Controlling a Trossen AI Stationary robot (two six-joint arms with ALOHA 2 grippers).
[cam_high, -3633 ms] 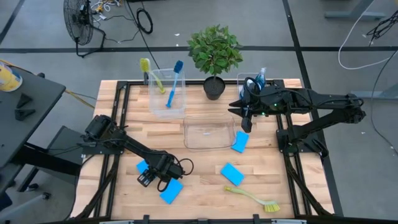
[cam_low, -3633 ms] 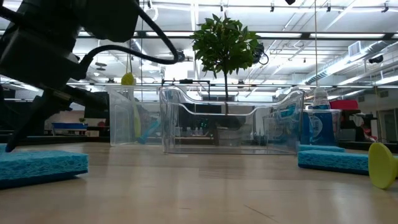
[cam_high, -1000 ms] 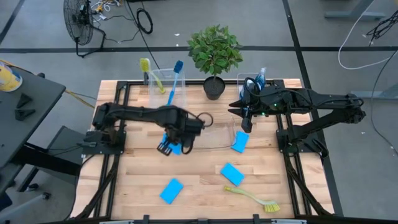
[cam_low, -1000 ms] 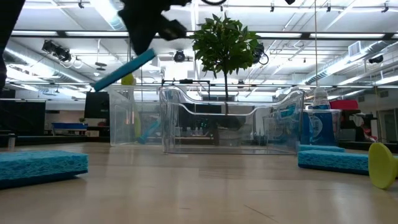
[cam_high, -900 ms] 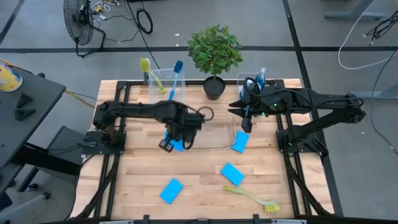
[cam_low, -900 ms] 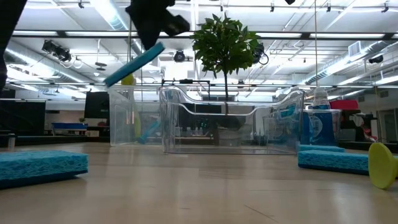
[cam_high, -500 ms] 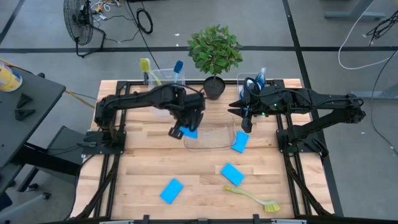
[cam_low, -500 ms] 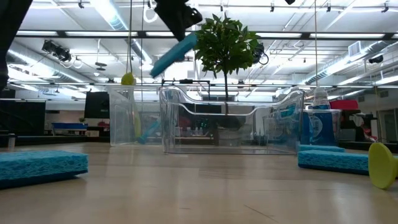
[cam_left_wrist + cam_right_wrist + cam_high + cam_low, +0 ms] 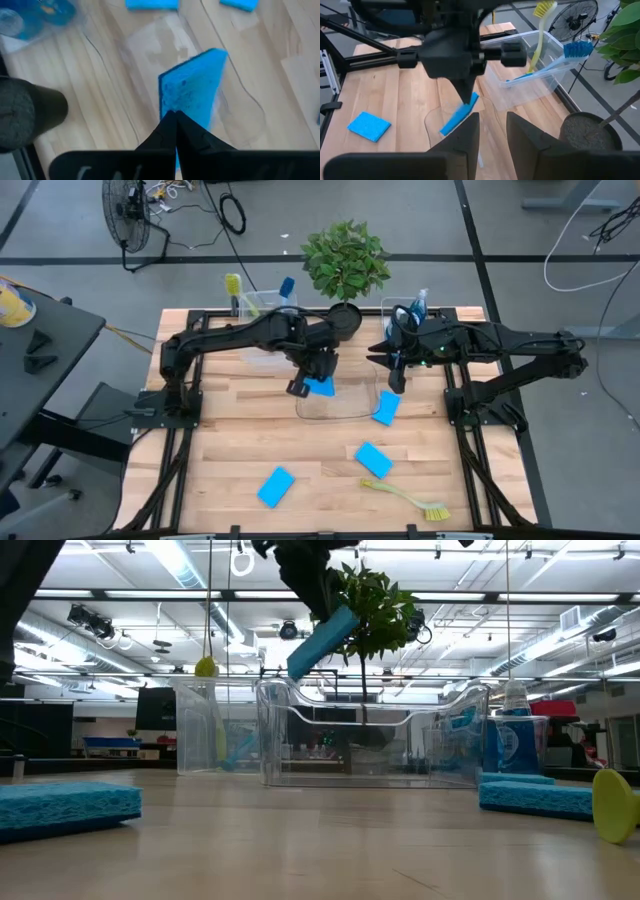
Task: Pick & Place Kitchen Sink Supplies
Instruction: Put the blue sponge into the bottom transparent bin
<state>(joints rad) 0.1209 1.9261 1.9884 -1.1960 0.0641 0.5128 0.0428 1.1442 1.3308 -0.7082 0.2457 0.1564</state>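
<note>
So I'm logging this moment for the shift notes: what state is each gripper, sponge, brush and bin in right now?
Left gripper: shut on a flat bright-blue sponge, above the empty clear plastic middle bin.
Right gripper: open, holding nothing.
Three other blue sponges: flat on the table.
Yellow-green dish brush: lying on the table.
Back-left bin: holds two brushes.

The right gripper [image 9: 487,131] shows its two dark fingers apart with nothing between them. Beyond them the left gripper [image 9: 465,98] points down, pinching a blue sponge [image 9: 459,114] that hangs tilted over a clear bin [image 9: 431,121]. Another blue sponge [image 9: 368,125] lies flat on the wooden table [image 9: 385,95]. A second clear bin [image 9: 545,70] holds a yellow-green brush [image 9: 541,22] and a blue brush [image 9: 565,55]. A soil-filled plant pot [image 9: 587,131] stands nearby.
</note>
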